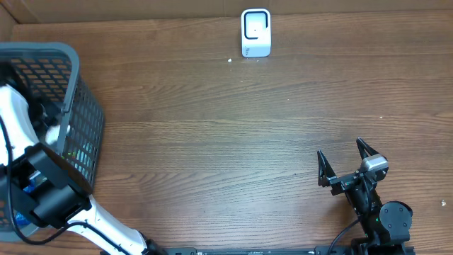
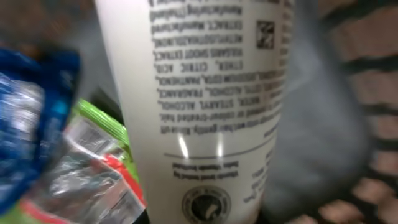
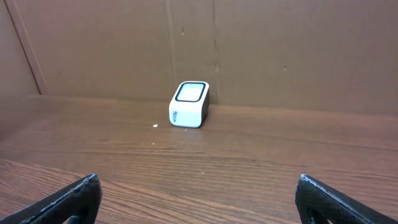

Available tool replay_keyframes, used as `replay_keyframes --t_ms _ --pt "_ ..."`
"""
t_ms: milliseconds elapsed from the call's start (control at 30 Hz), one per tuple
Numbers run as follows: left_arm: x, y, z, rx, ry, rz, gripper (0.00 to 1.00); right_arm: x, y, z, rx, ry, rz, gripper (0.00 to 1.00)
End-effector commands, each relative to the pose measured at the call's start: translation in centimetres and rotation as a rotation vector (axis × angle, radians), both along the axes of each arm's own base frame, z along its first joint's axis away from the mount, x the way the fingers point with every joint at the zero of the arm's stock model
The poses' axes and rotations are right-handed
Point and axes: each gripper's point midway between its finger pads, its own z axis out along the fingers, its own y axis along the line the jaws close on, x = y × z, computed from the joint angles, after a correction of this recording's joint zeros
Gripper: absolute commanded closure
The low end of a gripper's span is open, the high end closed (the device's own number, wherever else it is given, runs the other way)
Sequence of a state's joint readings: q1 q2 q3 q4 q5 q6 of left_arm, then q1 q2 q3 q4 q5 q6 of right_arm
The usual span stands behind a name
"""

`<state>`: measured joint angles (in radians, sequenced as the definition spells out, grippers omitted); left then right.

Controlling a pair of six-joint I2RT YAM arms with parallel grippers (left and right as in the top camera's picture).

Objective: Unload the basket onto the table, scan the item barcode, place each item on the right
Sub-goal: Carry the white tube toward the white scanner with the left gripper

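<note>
Basket (image 1: 78,92): grey mesh, at the far left edge of the desk (image 1: 212,142).
Left arm (image 1: 15,113): white link reaching down into the basket from the near side.
Left end effector: closed; fingers inside the basket, with the bottle clamped between them.
Bottle (image 2: 205,112): white, inside the basket, filling the left wrist view at very close range; small dark print reading upside down, small square code (image 2: 265,29) near the top of the label.
Blue packet (image 2: 31,124): blurred, just left of the bottle.
Green wrapper (image 2: 99,118): between the blue packet and the bottle.
Clear wrapper (image 2: 93,180): shiny, with a red strip, low beside the bottle.
Scanner (image 1: 255,32): white box with a dark-rimmed window, upright at the far edge of the desk, right of centre, close to the cardboard wall (image 3: 280,50).
Right end effector (image 1: 340,150): spread wide, empty, near the right front corner, aimed toward the scanner, well apart from it.
</note>
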<state>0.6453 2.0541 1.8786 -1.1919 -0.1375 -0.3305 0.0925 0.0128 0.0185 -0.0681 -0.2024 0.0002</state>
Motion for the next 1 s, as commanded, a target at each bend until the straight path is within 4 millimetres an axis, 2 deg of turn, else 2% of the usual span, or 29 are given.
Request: replay_keyframes --t_ms 0,200,300,333,367,400,433,467,567,700,833,967 --pt "1.8 1.3 8.5 0.137 -0.151 -0.005 0.96 0.0 0.1 -0.2 0.003 -0.004 0.002 0.00" --pt "2.2 -2.2 18.3 0.210 -0.326 -0.112 0.96 0.0 0.1 -0.2 0.003 -0.004 0.002 0.00" --pt "1.8 -5.6 23.0 0.249 -0.422 -0.213 0.96 0.0 0.1 -0.2 0.003 -0.004 0.002 0.00" --pt "1.6 -8.2 25.5 0.266 -0.483 -0.286 0.96 0.0 0.1 -0.2 0.003 -0.004 0.002 0.00" --pt "1.5 -10.2 26.9 0.268 -0.524 -0.348 0.96 0.0 0.1 -0.2 0.003 -0.004 0.002 0.00" --pt "1.4 -12.0 28.0 0.267 -0.558 -0.407 0.96 0.0 0.1 -0.2 0.003 -0.004 0.002 0.00" --pt "1.5 -15.6 29.5 0.255 -0.612 -0.532 0.96 0.0 0.1 -0.2 0.003 -0.004 0.002 0.00" --pt "1.4 -17.6 30.1 0.242 -0.634 -0.594 0.96 0.0 0.1 -0.2 0.003 -0.004 0.002 0.00" --pt "1.2 -22.4 29.8 0.186 -0.629 -0.724 0.96 0.0 0.1 -0.2 0.003 -0.004 0.002 0.00" --pt "0.6 -27.3 26.5 0.068 -0.510 -0.852 0.96 0.0 0.1 -0.2 0.003 -0.004 0.002 0.00" --pt "0.1 -30.5 21.2 -0.051 -0.325 -0.933 0.95 0.0 0.1 -0.2 0.003 -0.004 0.002 0.00" --pt "0.5 -32.5 15.3 -0.133 -0.201 -0.972 0.95 0.0 0.1 -0.2 0.003 -0.004 0.002 0.00"
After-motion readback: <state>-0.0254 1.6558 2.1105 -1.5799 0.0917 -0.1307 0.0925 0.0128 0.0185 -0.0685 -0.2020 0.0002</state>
